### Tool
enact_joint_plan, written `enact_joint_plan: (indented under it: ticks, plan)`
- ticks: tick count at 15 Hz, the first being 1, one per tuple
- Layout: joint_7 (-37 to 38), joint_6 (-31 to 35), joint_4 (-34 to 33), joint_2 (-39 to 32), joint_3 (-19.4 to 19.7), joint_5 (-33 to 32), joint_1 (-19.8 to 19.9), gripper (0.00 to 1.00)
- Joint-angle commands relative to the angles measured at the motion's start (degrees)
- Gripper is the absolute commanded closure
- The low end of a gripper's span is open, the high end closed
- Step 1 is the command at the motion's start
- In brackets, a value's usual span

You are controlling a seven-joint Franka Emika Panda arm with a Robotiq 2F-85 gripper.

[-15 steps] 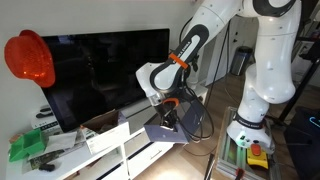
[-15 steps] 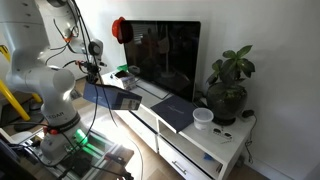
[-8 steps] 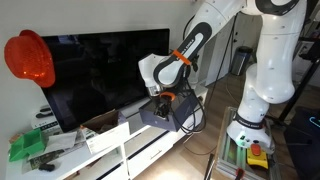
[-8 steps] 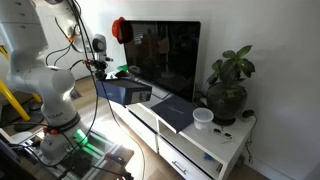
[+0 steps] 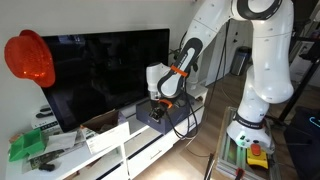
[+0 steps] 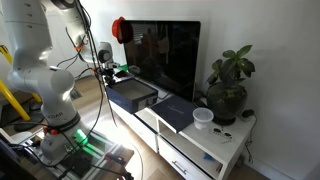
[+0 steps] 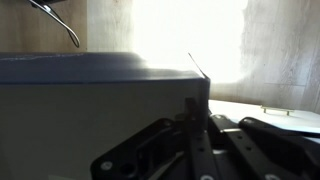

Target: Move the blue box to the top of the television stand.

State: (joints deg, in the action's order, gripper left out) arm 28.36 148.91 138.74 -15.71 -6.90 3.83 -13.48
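The gripper is pinched narrow on the near wall of the blue box, its dark fingers straddling the rim close to a corner in the wrist view. The box hangs level over the middle of the television stand, in front of the television; whether its bottom touches the white top cannot be told. In an exterior view its short end faces the brown cardboard box, close but apart, with open floor on the robot's side. Further along the top lie one dark flat slab, one white cup and one potted plant; the opposite end holds one green box. One blue box, one television, one stand
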Motion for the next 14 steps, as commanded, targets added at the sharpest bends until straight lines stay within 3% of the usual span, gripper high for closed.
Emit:
enact_joint_plan:
  ticks: [1, 5, 14]
  plan:
    - [-3.24, 7.4, -0.71, -4.23, 0.53, 0.28, 0.11, 0.99]
    - [-4.44, 11.73, -3.04, -9.08, 1.84, -0.9, -1.53, 0.99]
    - [-3.83, 11.61, -11.63, -17.43, 7.09, -1.7, -5.09, 0.99]
